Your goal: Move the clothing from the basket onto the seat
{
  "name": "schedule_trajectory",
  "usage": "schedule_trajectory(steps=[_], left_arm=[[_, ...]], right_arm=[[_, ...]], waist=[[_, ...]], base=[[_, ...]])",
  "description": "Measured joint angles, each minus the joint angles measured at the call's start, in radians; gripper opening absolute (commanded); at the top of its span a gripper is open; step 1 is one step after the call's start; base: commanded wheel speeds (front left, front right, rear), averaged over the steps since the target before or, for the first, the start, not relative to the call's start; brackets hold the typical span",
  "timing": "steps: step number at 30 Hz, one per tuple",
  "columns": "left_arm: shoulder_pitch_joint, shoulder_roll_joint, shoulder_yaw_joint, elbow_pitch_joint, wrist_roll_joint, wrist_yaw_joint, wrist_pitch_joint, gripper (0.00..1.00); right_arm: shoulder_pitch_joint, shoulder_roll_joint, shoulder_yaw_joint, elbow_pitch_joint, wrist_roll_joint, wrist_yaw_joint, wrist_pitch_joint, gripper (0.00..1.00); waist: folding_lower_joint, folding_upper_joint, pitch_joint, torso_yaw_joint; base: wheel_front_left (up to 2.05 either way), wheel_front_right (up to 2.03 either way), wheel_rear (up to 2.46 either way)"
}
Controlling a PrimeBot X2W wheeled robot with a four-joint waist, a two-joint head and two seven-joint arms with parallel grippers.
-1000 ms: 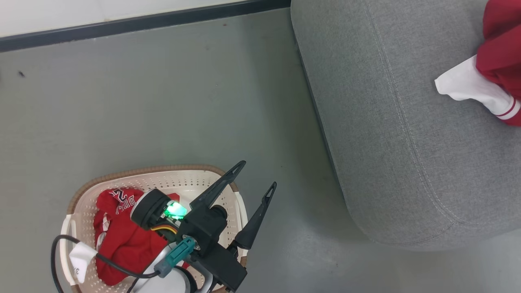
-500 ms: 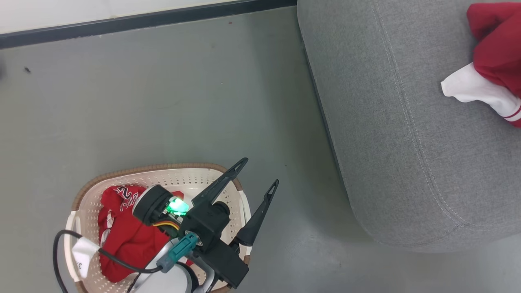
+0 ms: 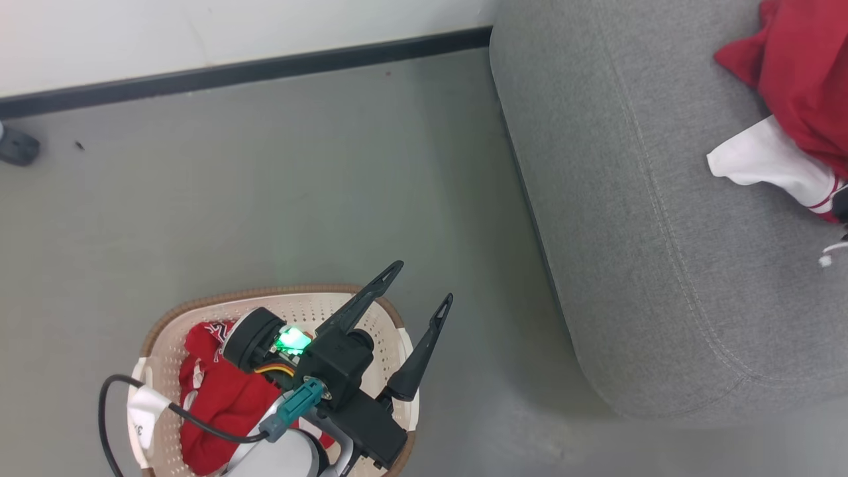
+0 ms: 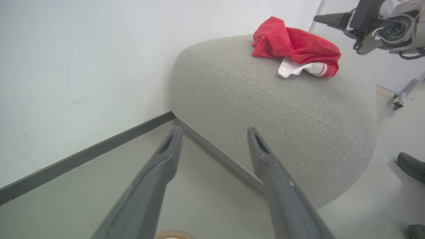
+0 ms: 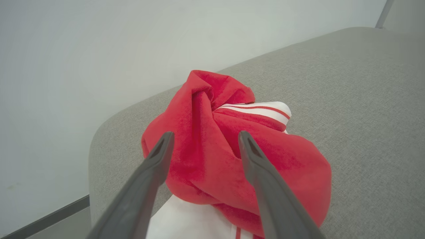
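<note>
One red garment with white trim [image 3: 795, 73] lay bunched on top of the seat [image 3: 629, 199], toward its right end, so about half the job looked done. A second, lettered red garment [image 3: 225, 397] lay in the basket [image 3: 265, 295], which stood on the floor well apart from the seat, off its left side. That piece was judged to be what was left to carry over.

The right gripper [image 5: 206, 133] hung above the seat, near the garment there but apart from it, fingers spread and holding nothing. The left gripper [image 3: 423, 281] hovered over the basket's seat-side edge, likewise spread wide and empty, pointing toward the seat.

The seat's grey fabric looked broad and gently domed, with bare cloth left beside the garment. Smooth grey floor [image 3: 298, 199] ran from the seat to a white wall [image 3: 199, 26] edged by a dark skirting [image 3: 265, 66]. A dark shoe [image 4: 411, 166] stood on the floor off the seat's near corner.
</note>
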Motion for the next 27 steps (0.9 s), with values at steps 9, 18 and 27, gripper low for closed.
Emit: schedule_trajectory(steps=[9, 18, 27], left_arm=[[0.022, -0.016, 0.02, 0.048, -0.01, 0.016, -0.047, 1.0], [0.109, -0.026, 0.045, 0.092, -0.058, 0.046, -0.095, 1.0], [0.192, -0.044, 0.062, 0.109, -0.074, 0.073, -0.114, 1.0]], right_arm=[[0.093, 0.036, 0.035, -0.062, -0.051, 0.004, -0.001, 1.0], [0.278, 0.1, 0.089, -0.247, -0.123, 0.009, -0.002, 1.0], [0.485, 0.169, 0.126, -0.421, -0.153, 0.01, -0.001, 1.0]], waist=[[0.0, 0.0, -0.075, 0.01], [-0.0001, -0.0001, -0.196, 0.041], [-0.0002, -0.0001, -0.298, 0.092]], base=[[0.0, 0.0, 0.0], [0.0, 0.0, 0.0], [0.0, 0.0, 0.0]])
